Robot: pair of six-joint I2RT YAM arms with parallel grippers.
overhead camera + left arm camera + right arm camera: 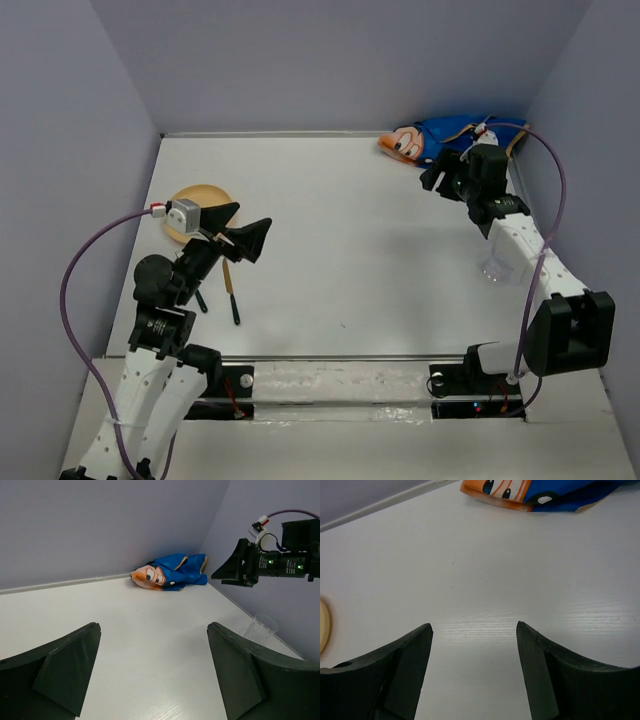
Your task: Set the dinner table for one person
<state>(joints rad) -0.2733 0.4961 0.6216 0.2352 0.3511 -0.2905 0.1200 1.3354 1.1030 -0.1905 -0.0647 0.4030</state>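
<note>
The white dinner table [370, 250] fills the top view. A crumpled blue cartoon-mouse placemat [440, 138] lies in the far right corner. A tan plate [195, 200] sits at the left, partly under my left arm. Two slim utensils [233, 295] lie just in front of the plate. A clear plastic cup [495, 268] stands by the right wall. My left gripper [243, 228] is open and empty above the table beside the plate. My right gripper [440, 172] is open and empty, just in front of the placemat [545, 490].
Pale lavender walls close in the table on three sides. The left wrist view shows the placemat [170, 573], the cup [261, 628] and the right gripper [235, 570]. The plate's edge [323, 625] shows at the left of the right wrist view.
</note>
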